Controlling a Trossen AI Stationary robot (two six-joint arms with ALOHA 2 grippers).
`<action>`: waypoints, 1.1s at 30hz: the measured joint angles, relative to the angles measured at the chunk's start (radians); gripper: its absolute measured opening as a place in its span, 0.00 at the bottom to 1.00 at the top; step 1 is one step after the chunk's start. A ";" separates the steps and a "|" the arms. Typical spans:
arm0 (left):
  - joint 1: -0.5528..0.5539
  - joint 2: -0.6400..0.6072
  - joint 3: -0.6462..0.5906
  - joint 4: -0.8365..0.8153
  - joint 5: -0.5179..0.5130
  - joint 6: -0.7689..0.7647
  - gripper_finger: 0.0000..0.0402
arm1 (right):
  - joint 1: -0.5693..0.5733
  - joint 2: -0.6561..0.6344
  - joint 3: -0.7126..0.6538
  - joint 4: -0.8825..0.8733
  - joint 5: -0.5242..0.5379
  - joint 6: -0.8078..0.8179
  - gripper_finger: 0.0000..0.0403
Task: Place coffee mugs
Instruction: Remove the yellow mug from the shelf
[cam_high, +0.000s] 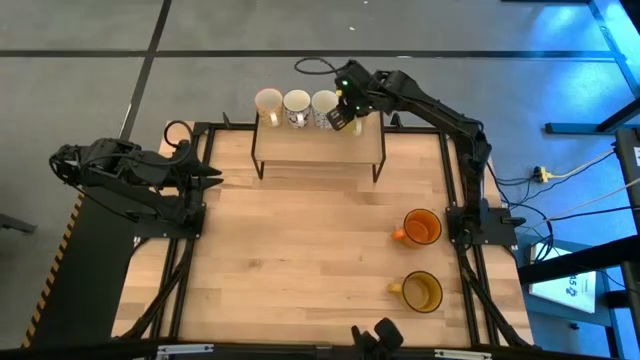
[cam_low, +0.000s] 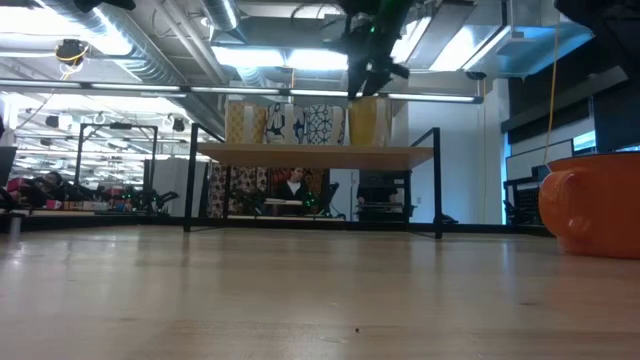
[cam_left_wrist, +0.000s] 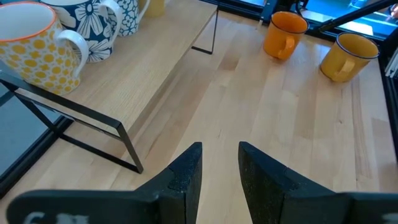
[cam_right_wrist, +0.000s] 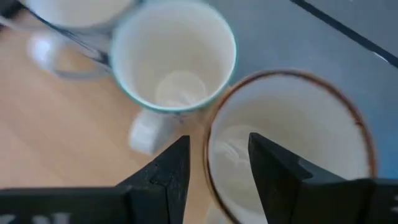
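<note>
Four mugs stand in a row on the wooden shelf (cam_high: 318, 145) at the table's far edge. They are a yellow-dotted one (cam_high: 268, 100), two blue-patterned ones (cam_high: 297, 103) (cam_high: 323, 105) and a yellow one with a brown rim (cam_right_wrist: 292, 137). My right gripper (cam_high: 345, 115) is open above the yellow mug, at the right end of the row. One finger (cam_right_wrist: 165, 171) is outside its wall and the other (cam_right_wrist: 277, 171) is over its inside. An orange mug (cam_high: 421, 228) and an amber mug (cam_high: 421, 291) stand on the table at the right. My left gripper (cam_high: 212, 176) is open and empty at the table's left edge.
The shelf stands on thin black metal legs (cam_left_wrist: 127, 146), with open space beneath it. The middle of the wooden table (cam_high: 300, 250) is bare. The two arm bases and black frame rails run along the left and right edges.
</note>
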 joint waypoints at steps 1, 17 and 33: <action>0.000 0.000 0.000 0.000 0.000 0.000 0.25 | 0.000 0.008 -0.002 -0.006 0.001 0.000 0.37; 0.000 0.000 0.000 0.000 0.000 0.000 0.25 | 0.016 0.022 -0.001 -0.081 -0.001 -0.022 0.04; 0.000 0.000 0.000 0.001 0.000 -0.001 0.25 | 0.298 -0.089 -0.001 -0.130 -0.007 0.114 0.01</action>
